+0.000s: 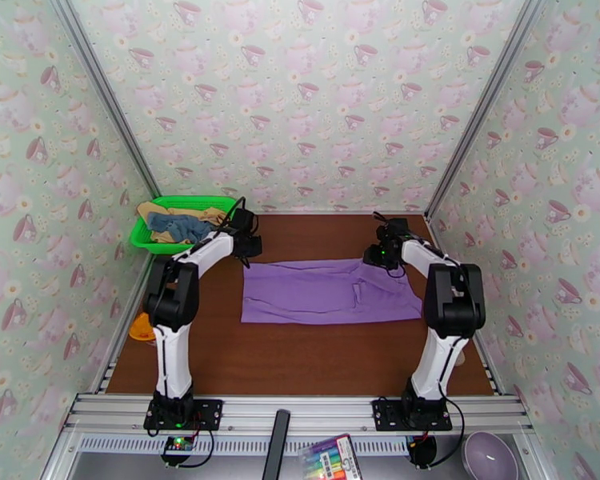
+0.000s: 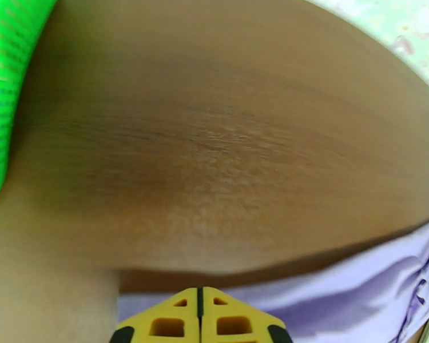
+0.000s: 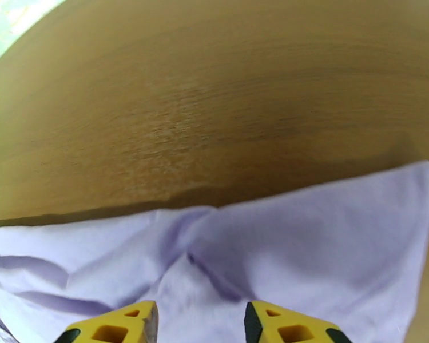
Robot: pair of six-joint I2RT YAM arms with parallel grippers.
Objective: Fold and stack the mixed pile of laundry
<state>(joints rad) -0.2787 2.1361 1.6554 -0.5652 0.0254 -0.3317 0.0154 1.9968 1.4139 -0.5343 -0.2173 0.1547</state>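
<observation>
the purple t-shirt (image 1: 326, 291) lies spread flat in the middle of the bench (image 1: 300, 354), its long side running left to right. it looks laid out this way so that its far edge is easy to reach for a fold. the left arm (image 1: 208, 254) reaches to the shirt's far left corner. in the left wrist view the left jaws are pressed together right at the cloth's edge (image 2: 329, 292), but it is not clear whether a pinch of fabric sits between them. the right arm (image 1: 428, 258) reaches to the far edge, well left of the far right corner. the right jaws stand apart with wrinkled purple cloth (image 3: 306, 241) below and between them, gripping nothing. taking the far edge with both arms at once would, by this reading, let the edge be lifted evenly and carried toward the near side without skewing. the slate-blue shirt (image 1: 180, 227) and the tan-yellow one (image 1: 152, 210) sit crumpled in the green basket (image 1: 142, 236) at the far left, just beside the left arm and apart from the t-shirt. they are probably left there so the bench stays free for one garment at a time. no folded stack shows, so the task seems to be at an early stage.
</observation>
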